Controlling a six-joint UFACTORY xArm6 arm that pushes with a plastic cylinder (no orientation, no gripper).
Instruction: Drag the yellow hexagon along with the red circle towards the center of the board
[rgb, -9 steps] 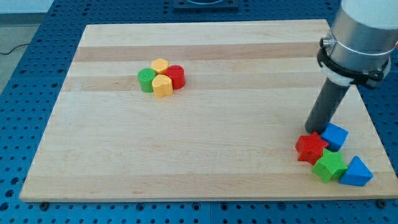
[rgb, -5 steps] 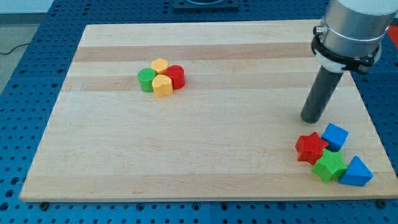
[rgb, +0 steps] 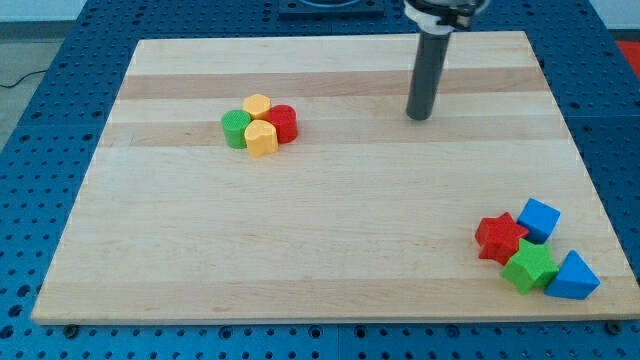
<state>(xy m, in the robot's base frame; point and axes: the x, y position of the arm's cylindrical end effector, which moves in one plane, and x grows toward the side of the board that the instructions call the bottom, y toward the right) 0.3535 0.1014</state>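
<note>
In the single camera view, our straight dark rod stands upright over the upper right part of the pale wooden worktop (rgb: 330, 240), and my tip (rgb: 419, 117) rests on bare wood, well apart from every block. We carry no claw, so there is nothing to call wide, narrow or holding; the rod only pushes.

The task's pieces sit in a tight cluster toward the view's upper left. The yellow hexagon block (rgb: 257, 105) is at the top of that cluster, touching the red circle block (rgb: 283, 123) on its lower right. A green circle block (rgb: 236, 129) presses in from the left and a yellow heart-shaped block (rgb: 262, 138) sits at the bottom, touching its neighbours.

We judge the tip is placed level with the cluster but off to its right, on the wrong side for a push toward the centre; it would need to come round to the cluster's upper left so the hexagon and red circle travel down and rightward together. The packed neighbours could be swept along too.

At the view's lower right, a red star block (rgb: 499, 238), a blue cube block (rgb: 539, 218), a green star-like block (rgb: 529, 266) and a blue triangular block (rgb: 574, 277) lie bunched, apart from the job.
</note>
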